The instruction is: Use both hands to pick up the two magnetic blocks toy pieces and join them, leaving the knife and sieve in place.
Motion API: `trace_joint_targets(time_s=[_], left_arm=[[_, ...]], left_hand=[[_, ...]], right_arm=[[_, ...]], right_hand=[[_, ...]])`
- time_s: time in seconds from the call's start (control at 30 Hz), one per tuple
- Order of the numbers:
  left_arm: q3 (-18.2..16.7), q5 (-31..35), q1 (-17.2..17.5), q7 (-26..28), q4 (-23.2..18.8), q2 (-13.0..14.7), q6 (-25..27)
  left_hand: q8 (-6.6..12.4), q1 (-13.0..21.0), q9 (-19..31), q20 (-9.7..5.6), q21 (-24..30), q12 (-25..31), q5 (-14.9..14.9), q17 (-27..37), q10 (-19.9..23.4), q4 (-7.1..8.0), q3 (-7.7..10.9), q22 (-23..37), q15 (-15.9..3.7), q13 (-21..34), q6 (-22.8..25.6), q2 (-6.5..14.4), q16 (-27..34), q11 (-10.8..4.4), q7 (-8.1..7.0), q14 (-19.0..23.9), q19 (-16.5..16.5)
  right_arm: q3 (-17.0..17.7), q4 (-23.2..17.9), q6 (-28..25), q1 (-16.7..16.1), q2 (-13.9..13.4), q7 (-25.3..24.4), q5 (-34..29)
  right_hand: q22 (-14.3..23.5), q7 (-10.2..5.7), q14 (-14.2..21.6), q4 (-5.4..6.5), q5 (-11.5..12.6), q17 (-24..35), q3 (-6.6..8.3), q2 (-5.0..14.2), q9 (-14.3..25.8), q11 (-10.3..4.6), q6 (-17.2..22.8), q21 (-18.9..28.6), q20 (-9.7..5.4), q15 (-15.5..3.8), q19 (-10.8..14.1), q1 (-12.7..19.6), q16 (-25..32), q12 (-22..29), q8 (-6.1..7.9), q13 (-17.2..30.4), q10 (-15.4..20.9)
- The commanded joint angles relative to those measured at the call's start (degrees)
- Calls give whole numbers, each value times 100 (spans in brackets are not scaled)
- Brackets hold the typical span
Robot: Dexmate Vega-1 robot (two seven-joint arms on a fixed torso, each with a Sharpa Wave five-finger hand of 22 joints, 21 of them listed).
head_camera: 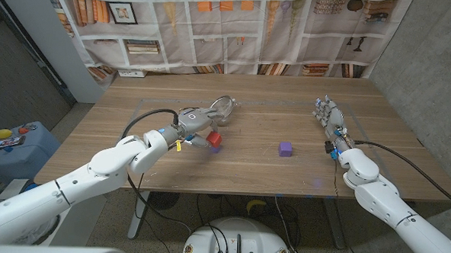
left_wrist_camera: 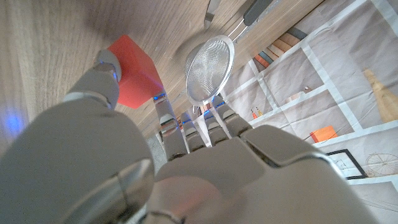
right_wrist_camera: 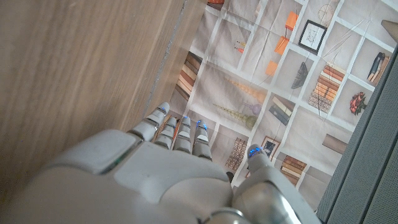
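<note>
A red block point(head_camera: 212, 139) is held above the table point(head_camera: 287, 118) left of the middle. My left hand point(head_camera: 193, 123) holds it with its fingers spread towards the sieve point(head_camera: 223, 107). In the left wrist view the thumb point(left_wrist_camera: 102, 78) lies against the side of the red block point(left_wrist_camera: 135, 81), and the index fingertip presses its other side. A purple block point(head_camera: 286, 149) sits alone near the table's middle. At the table's right side my right hand point(head_camera: 329, 116) has its fingers straight and holds nothing, well away from the purple block.
The metal sieve point(left_wrist_camera: 210, 67) lies just beyond my left fingertips, its handle pointing away. A thin grey blade point(left_wrist_camera: 211, 9), seemingly the knife, shows beside that handle. A bookshelf-print backdrop point(head_camera: 237, 28) hangs behind the table's far edge.
</note>
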Motion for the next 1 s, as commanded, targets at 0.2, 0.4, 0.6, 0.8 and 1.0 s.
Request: trace_joint_targets(time_s=[0.2, 0.4, 0.6, 0.8, 1.0], left_arm=[[49, 180, 79, 6, -184, -219, 490], [128, 246, 62, -52, -217, -399, 719], [248, 402, 14, -157, -279, -554, 933], [346, 547, -31, -261, -335, -652, 1082], [394, 622, -34, -289, -375, -729, 1191]], left_hand=[[66, 9, 23, -111, 8, 19, 43, 20, 121, 24, -38, 27, -428, 22, 346, 95, -20, -26, -207, 79, 61], [67, 12, 22, -111, 9, 10, 46, 20, 123, 27, -51, 27, -422, 22, 377, 113, -20, -30, -192, 89, 66], [63, 14, 22, -114, 10, 9, 49, 21, 144, 31, -65, 28, -417, 22, 401, 136, -22, -23, -177, 93, 71], [60, 13, 23, -113, 8, 10, 53, 21, 171, 37, -79, 29, -420, 22, 427, 160, -20, -43, -171, 108, 70], [50, 8, 23, -113, 7, 11, 55, 22, 190, 42, -91, 30, -418, 22, 427, 176, -21, -37, -173, 111, 69]], right_arm=[[105, -780, -527, -316, -682, -283, -624], [86, -918, -607, -350, -935, -406, -1136], [136, -979, -571, -442, -1141, -407, -1438], [271, -1124, -501, -665, -1348, -520, -1760], [438, -1524, -778, -979, -1634, -728, -2215]], right_hand=[[29, -52, 22, -70, 38, -7, 23, 306, 9, -30, 50, -17, -87, -88, 78, 80, 47, 21, 43, 0, 41], [29, -147, 64, -126, 37, -32, 39, 295, 9, -39, 75, -10, -89, -109, 117, 140, 53, 31, 46, 1, 75], [28, -179, 114, -180, 30, -55, 38, 253, 10, -31, 149, -5, -79, -116, 154, 182, 61, 45, 68, 1, 124], [28, -178, 139, -238, 18, -81, 26, 187, 13, -27, 224, -7, -60, -95, 172, 213, 56, 53, 87, 2, 159], [28, -175, 165, -295, 6, -106, 16, 127, 16, -22, 248, -14, -45, -72, 174, 245, 52, 44, 86, 2, 153]])
